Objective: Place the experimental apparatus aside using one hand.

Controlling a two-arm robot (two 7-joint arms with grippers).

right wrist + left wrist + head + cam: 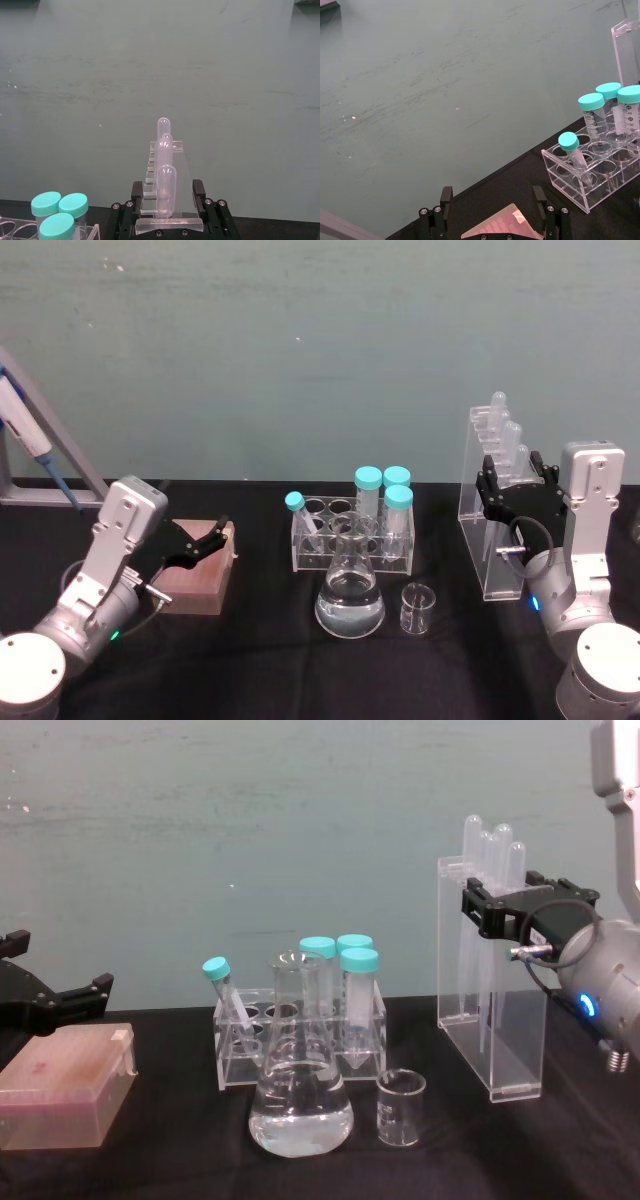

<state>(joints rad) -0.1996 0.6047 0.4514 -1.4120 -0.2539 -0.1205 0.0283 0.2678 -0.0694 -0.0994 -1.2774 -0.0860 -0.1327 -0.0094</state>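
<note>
Squinting at the right side first: the right gripper (515,485) has its two fingers pressed against either side of the tall acrylic pipette stand (490,1020) near the top, so that strip is covered. The stand's foot looks to be resting on the black table (260,660), far right. The pipettes (490,835) are clear-on-clear, so only the bulbs read well. The conical flask (350,595) of clear liquid blocks the middle of the tube rack (235,1060), and the small beaker (417,608) is just beside it. The left gripper (212,538) hangs wide open over a pinkish box (200,585), holding nothing, and the chest view's edge cuts it off.
</note>
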